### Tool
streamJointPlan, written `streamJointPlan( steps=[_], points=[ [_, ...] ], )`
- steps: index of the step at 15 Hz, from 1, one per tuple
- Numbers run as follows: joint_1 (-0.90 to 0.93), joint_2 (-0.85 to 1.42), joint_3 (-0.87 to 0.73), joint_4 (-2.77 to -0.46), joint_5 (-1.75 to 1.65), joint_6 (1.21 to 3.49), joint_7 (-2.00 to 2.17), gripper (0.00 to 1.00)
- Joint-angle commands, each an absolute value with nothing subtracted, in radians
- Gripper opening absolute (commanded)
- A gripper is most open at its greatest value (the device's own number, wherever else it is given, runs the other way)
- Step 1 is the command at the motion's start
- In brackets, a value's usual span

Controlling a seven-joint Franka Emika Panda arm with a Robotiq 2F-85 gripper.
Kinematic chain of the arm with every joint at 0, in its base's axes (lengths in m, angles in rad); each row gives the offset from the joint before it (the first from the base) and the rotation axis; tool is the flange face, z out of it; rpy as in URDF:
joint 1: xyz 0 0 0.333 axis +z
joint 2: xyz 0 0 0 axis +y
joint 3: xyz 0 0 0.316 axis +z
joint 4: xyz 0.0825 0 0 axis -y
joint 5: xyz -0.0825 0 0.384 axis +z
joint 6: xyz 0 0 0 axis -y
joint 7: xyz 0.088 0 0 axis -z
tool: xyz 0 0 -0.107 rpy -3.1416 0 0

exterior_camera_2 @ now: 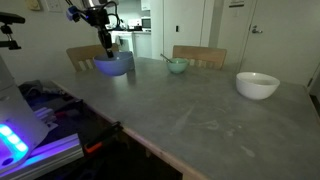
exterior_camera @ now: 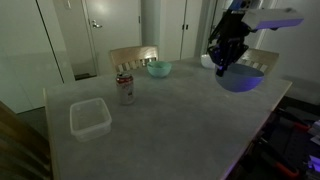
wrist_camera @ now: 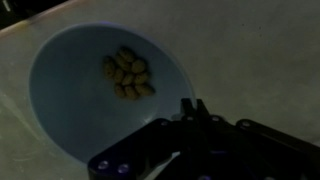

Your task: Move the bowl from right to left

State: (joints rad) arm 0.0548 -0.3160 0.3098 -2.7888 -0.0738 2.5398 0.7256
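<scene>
The glossy blue-to-purple bowl shows in both exterior views point(exterior_camera: 241, 79) point(exterior_camera_2: 111, 67), near one end of the grey table point(exterior_camera: 170, 120). In the wrist view the bowl point(wrist_camera: 70, 90) fills the left side and holds a small heap of yellowish pieces point(wrist_camera: 128, 73). My gripper point(exterior_camera: 228, 58) point(exterior_camera_2: 106, 50) comes down from above onto the bowl's rim. In the wrist view its fingers point(wrist_camera: 190, 108) are pressed together on the rim's near edge. The bowl hangs clear above the table.
A teal bowl point(exterior_camera: 159, 69) point(exterior_camera_2: 177, 66) stands at the table's far side before two wooden chairs point(exterior_camera_2: 199, 55). A white bowl point(exterior_camera_2: 257, 85) sits toward the other end. A drinks can point(exterior_camera: 125, 89) and a clear plastic container point(exterior_camera: 89, 118) stand on the table.
</scene>
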Motion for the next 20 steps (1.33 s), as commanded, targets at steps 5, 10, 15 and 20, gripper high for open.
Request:
streamJointPlan(
  steps=[5, 10, 15, 20],
  points=[
    [-0.03, -0.04, 0.327, -2.79, -0.339, 2.762, 1.125, 0.01],
    [-0.065, 0.109, 0.263, -2.79, -0.588, 2.865, 1.31, 0.01],
    [-0.079, 0.126, 0.233, -2.781, -0.756, 2.872, 1.389, 0.3],
    [-0.131, 0.16, 0.252, -2.783, -0.731, 2.865, 1.287, 0.58]
  ],
)
